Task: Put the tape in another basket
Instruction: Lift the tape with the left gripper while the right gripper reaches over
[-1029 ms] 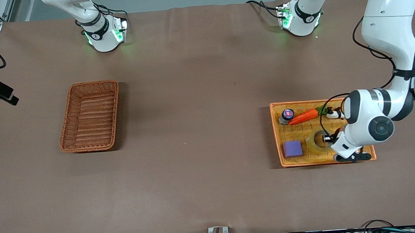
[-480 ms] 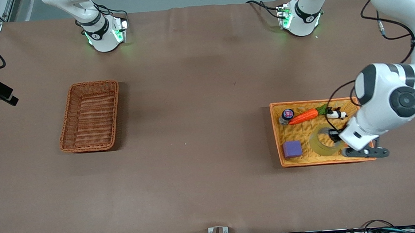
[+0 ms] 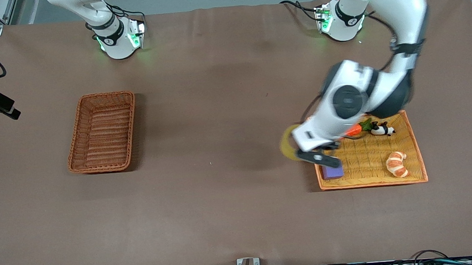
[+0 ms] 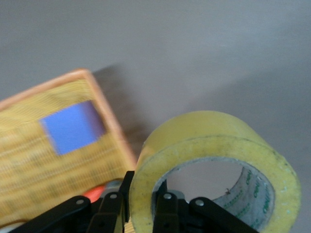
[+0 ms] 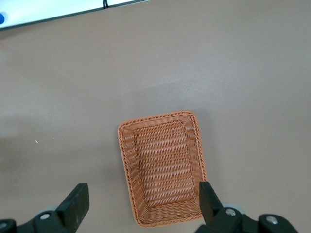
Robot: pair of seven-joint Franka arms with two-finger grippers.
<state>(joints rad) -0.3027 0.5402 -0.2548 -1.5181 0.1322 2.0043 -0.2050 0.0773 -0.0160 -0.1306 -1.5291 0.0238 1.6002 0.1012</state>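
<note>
The tape (image 3: 287, 144), a yellowish translucent roll, hangs in my left gripper (image 3: 295, 145) over the bare table, just off the tray's edge on the side toward the right arm's end. In the left wrist view the left gripper (image 4: 144, 195) is shut on the tape's (image 4: 214, 160) wall, one finger outside and one in the hole. The reddish-brown wicker basket (image 3: 102, 132) stands empty toward the right arm's end of the table. My right gripper (image 5: 141, 204) is open and empty, high over the basket (image 5: 163, 167); its black fingers show at the far left edge of the front view.
The orange-yellow woven tray (image 3: 366, 158) holds a purple block (image 3: 332, 172), a toy carrot (image 3: 354, 130), a small panda figure (image 3: 382, 129) and a croissant (image 3: 397, 164). The left wrist view shows the tray (image 4: 29, 165) and the block (image 4: 73, 126).
My left gripper has lifted the tape out of the tray and swung it past the tray's edge toward the right arm's end. The croissant now shows. The right arm has not moved.
</note>
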